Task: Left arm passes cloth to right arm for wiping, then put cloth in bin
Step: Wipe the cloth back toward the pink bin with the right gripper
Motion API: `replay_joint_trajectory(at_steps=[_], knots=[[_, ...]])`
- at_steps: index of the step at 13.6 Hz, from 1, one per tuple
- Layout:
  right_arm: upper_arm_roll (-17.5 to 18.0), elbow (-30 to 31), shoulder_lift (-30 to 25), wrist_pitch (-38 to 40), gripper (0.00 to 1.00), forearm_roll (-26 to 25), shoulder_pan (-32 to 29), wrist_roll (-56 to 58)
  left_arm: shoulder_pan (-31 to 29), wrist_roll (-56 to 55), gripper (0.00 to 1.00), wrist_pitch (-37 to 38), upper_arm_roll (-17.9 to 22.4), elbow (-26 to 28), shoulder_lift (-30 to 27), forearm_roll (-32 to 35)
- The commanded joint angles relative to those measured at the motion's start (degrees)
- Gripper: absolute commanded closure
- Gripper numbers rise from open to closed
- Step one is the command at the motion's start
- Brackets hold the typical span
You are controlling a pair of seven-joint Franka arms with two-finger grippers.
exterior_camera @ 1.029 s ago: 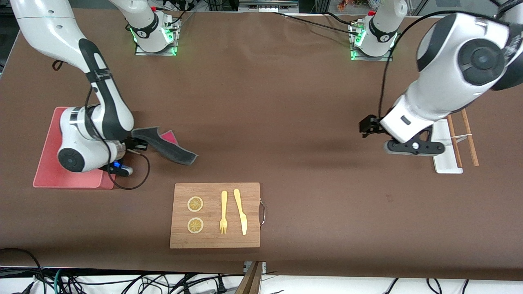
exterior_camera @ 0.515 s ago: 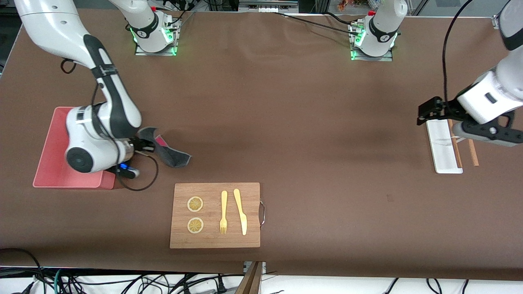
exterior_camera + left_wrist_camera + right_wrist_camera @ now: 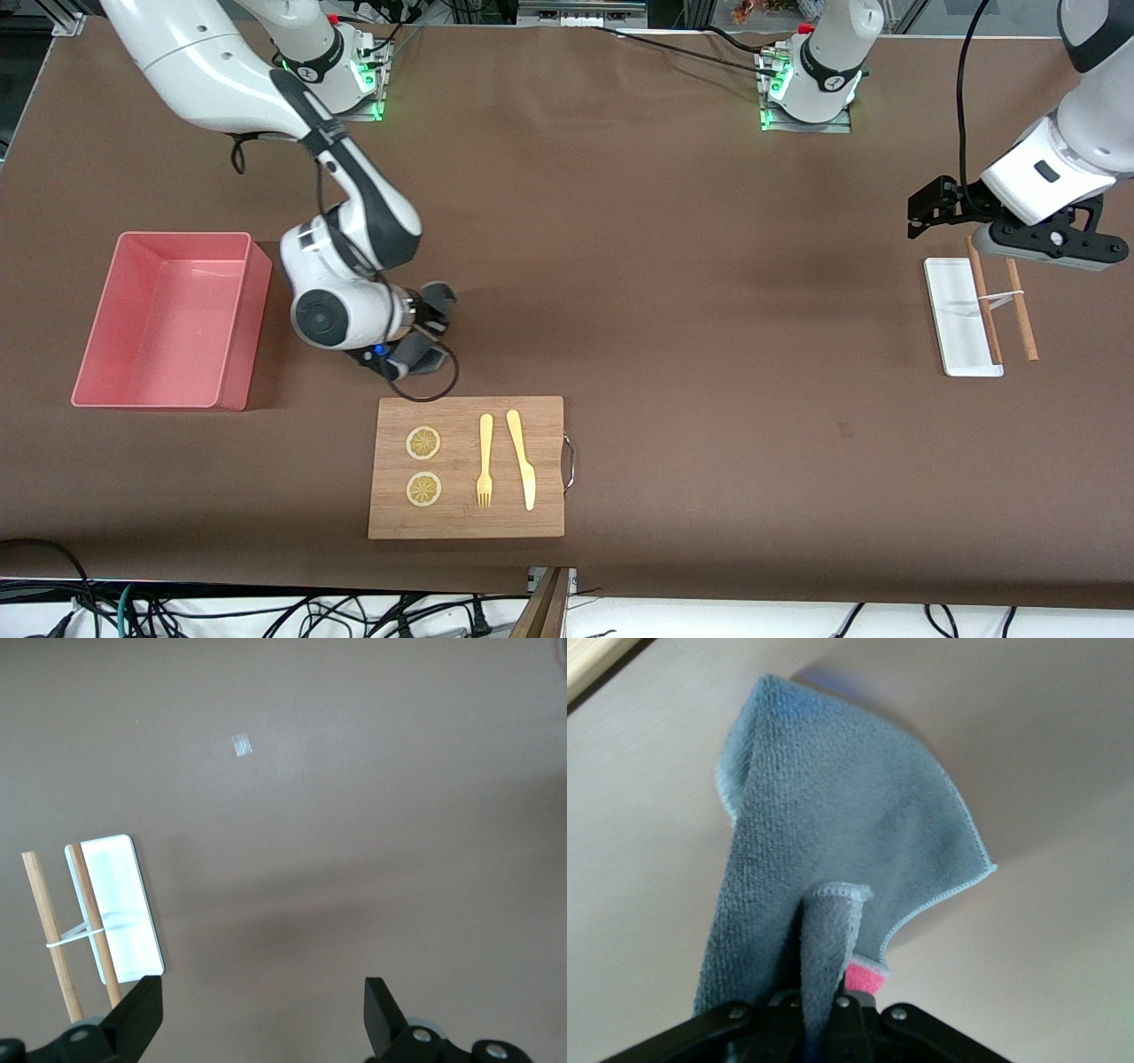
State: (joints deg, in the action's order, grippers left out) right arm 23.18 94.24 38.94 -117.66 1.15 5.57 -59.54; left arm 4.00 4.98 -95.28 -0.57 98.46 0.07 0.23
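Already the handover is done: right gripper (image 3: 436,317), jaws clamped on the cloth (image 3: 833,877), drags it over the worktop (image 3: 620,266) between bin (image 3: 168,319) and board (image 3: 467,467). Left gripper (image 3: 926,208) waits, jaws apart, over the tray (image 3: 957,323). Binning remains.

Front view, centre left: cloth (image 3: 423,354) mostly hidden under right arm's wrist. Right wrist view, bottom edge: gripper fingertips cut off. Left wrist view, bottom corners: finger (image 3: 137,1023) bases cut off.

The high front camera faces both robot bases across the table (image 3: 620,266), while each close wrist camera looks down on it, the left sharing the white tray (image 3: 120,904) at the front frame's right edge.
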Motion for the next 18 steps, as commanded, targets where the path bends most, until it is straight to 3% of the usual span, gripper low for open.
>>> replay_joint_trajectory(at_steps=[1, 6, 8, 10, 12, 18], knots=[[4.7, -0.5, 1.1, -5.1, 1.00, 0.3, 0.4, -8.7, 1.0, 0.5, 0.00, 0.2, 0.0, -0.1, 0.7, 1.1], [10.7, -0.6, 2.9, -14.8, 1.00, 0.3, 2.3, -20.7, 0.6, 1.0, 0.00, 0.0, -0.4, -0.4, 0.9, -1.2], [13.3, -1.3, 2.6, -13.4, 1.00, 1.0, 2.3, -22.1, 0.2, 0.9, 0.00, -0.1, -0.3, -1.0, 1.3, -1.5], [13.6, -1.3, 2.4, -8.0, 1.00, 1.3, 2.2, -21.9, 0.2, 0.8, 0.00, 0.2, -0.3, -2.3, 2.0, -1.5], [12.5, -0.8, 2.4, -3.3, 1.00, 0.7, 1.6, -19.8, 0.1, 0.4, 0.00, 0.2, -0.2, -2.9, 2.2, -1.5], [2.5, -0.5, 1.9, 5.9, 1.00, 1.0, 0.4, -3.2, -0.1, 0.3, 0.00, 0.0, 0.0, -2.9, 2.6, -1.3]])
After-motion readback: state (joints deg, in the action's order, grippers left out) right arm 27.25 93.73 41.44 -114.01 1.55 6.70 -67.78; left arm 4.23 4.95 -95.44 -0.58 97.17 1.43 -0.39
